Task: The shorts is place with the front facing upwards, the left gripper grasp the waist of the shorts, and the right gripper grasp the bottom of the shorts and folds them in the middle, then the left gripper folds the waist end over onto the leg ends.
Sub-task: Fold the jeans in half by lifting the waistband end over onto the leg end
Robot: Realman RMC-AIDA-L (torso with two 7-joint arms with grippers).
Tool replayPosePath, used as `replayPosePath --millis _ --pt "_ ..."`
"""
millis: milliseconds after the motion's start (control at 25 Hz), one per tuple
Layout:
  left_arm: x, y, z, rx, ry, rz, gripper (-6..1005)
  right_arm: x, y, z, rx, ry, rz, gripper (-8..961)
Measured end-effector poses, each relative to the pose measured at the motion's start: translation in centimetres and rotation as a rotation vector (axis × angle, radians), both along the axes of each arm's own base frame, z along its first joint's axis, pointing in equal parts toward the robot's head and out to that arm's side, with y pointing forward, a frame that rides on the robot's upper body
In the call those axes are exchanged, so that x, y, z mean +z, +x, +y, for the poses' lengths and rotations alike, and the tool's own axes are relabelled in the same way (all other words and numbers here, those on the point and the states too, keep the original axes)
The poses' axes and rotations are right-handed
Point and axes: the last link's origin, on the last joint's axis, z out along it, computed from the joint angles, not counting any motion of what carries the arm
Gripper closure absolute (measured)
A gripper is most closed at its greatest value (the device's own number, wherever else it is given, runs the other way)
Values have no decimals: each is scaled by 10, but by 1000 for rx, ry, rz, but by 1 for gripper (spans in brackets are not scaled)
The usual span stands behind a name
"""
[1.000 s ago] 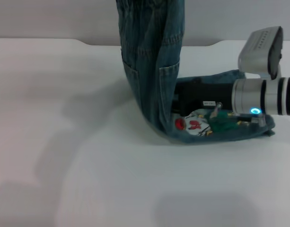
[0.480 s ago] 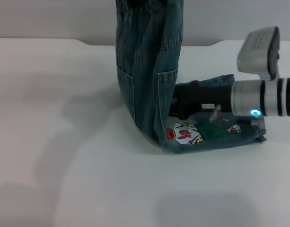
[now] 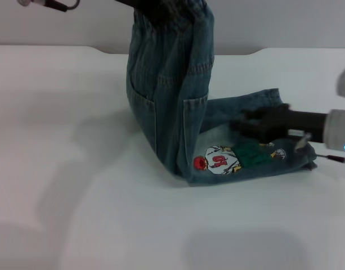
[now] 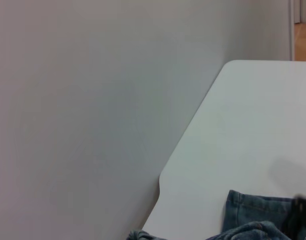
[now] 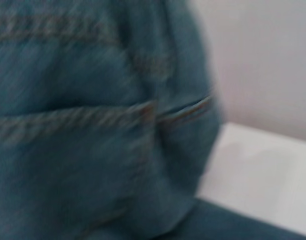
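Observation:
The shorts (image 3: 169,84) hang upright from their gathered waist (image 3: 175,11), with my left gripper (image 3: 158,7) shut on that waist at the top of the head view. The leg ends (image 3: 285,160) lie flat on the white table (image 3: 104,214) to the right, with the cartoon print (image 3: 217,163) facing up. My right gripper (image 3: 248,125) is a black blurred shape low over the lying legs, near the hems, its white arm (image 3: 341,132) at the right edge. Blurred denim with a pocket seam (image 5: 93,130) fills the right wrist view. The left wrist view shows a denim edge (image 4: 252,205) on the table.
A grey wall (image 3: 273,22) stands behind the table's far edge. A pale part with a black cable (image 3: 45,4) shows at the top left. Bare white tabletop lies to the left of and in front of the shorts.
My right gripper has drawn back to the right, out from beside the hanging part. The raised waist has come lower and shifted left, so the fold has moved left and more of the print shows.

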Motion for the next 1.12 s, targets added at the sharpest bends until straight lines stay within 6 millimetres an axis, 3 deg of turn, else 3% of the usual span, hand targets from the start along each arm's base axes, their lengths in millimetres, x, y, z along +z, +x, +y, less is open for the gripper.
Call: replayPosePath --millis 320,520,720,1040,1120 --pt "-26 -5 -3 -1 -26 -6 932 71 38 -9 -109 327 121 539" --pt "-44 -4 -3 -6 -37 -18 931 102 59 -19 -168 471 166 539" --pt "-57 0 -1 -10 -49 -51 931 108 68 -24 -188 507 162 539" --pt "-58 4 -1 -13 -53 -108 930 110 70 -25 -189 520 154 539" --pt "-58 4 -2 -9 -54 -114 847 110 70 -24 -188 519 154 539"
